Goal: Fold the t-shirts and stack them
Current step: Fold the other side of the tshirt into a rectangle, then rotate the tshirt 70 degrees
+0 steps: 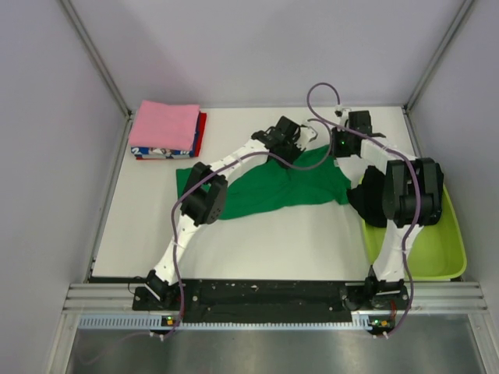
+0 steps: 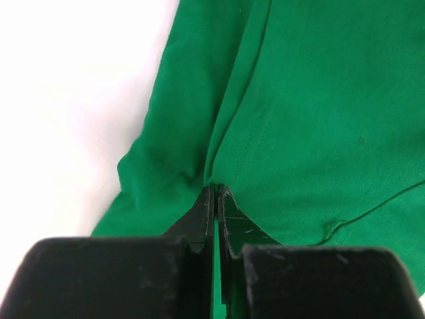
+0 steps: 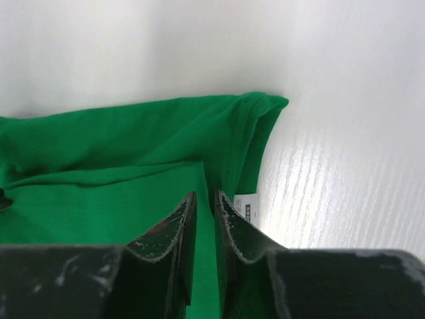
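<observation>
- Top external: green t-shirt (image 1: pixel 257 191) lies spread mid-worktop (image 1: pixel 257 249); folded stack (image 1: pixel 165 132) sits far left.
- left gripper (image 2: pixel 214 199) is clamped on a fold of its cloth.
- right gripper (image 3: pixel 204 206) pinches its far right edge.

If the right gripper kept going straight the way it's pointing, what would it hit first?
The green t-shirt: the right gripper looks pinched on it, with its folded hem just ahead. Past that only white table shows, though depth is unclear.
</observation>
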